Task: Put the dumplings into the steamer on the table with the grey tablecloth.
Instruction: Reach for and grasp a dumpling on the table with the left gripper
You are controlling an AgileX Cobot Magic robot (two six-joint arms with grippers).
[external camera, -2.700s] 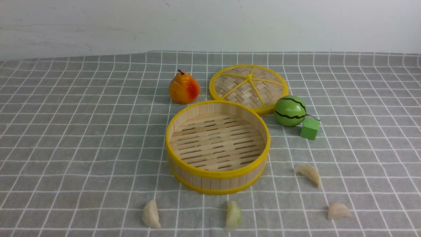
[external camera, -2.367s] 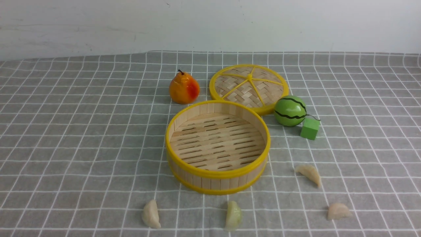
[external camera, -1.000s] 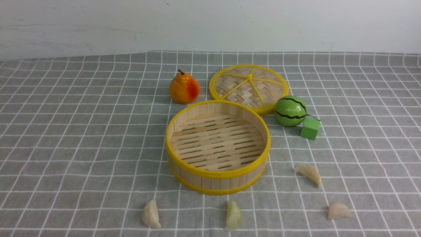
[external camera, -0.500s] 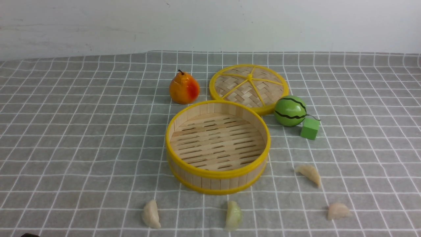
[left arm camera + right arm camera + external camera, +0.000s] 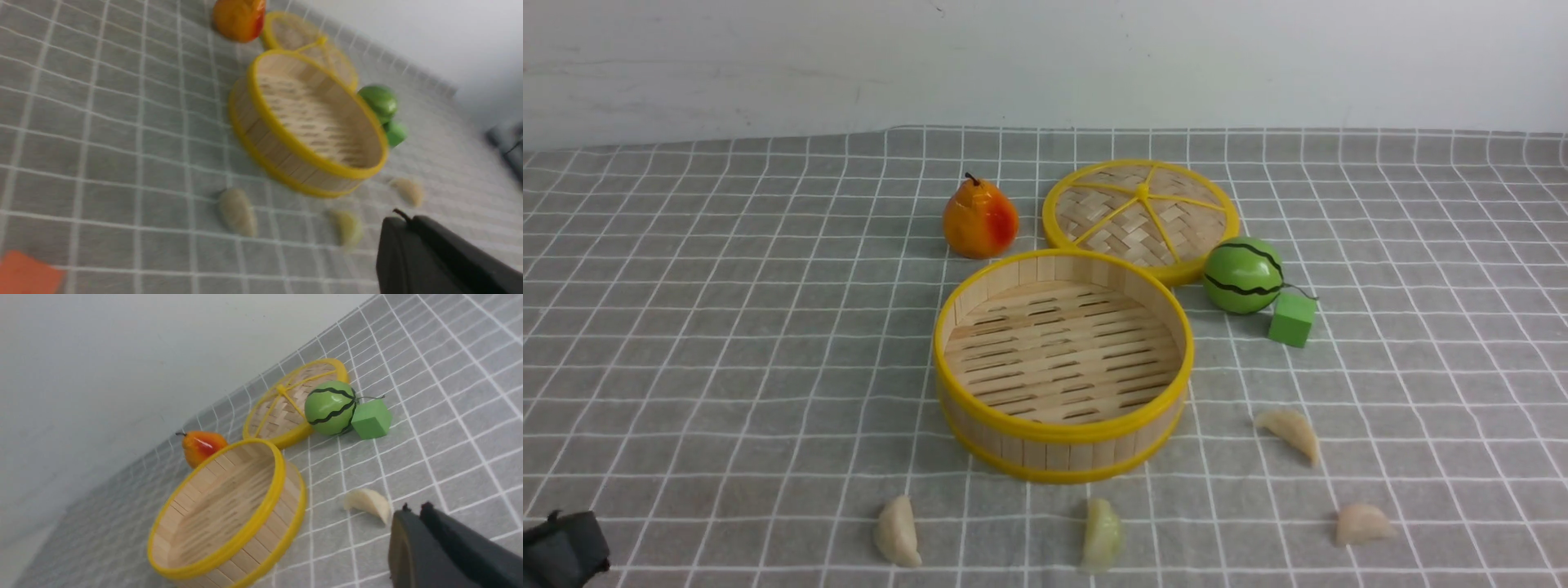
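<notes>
So far nothing is done: the steamer [image 5: 1058,453] stands mid-table on the grey tablecloth [image 5: 727,327] with its slatted floor bare, and all four dumplings lie on the cloth outside it. The left dumpling [image 5: 898,532] and the greenish dumpling [image 5: 1102,535] lie just in front of its near wall. The right dumpling [image 5: 1289,432] lies near its right front, and the far-right dumpling [image 5: 1362,523] sits well apart, closer to the robot. All four placements are left to do, I judge. The left gripper [image 5: 402,222] shows only as a dark corner low in the front view; in its wrist view its fingers lie pressed together with nothing between them. The right gripper [image 5: 416,516], seen only from its own wrist, likewise looks closed and empty. Each dumpling is a small, glossy, pale crescent lying on its side; the steamer is a round bamboo basket with yellow rims, its woven lid [image 5: 1141,214] flat behind it
</notes>
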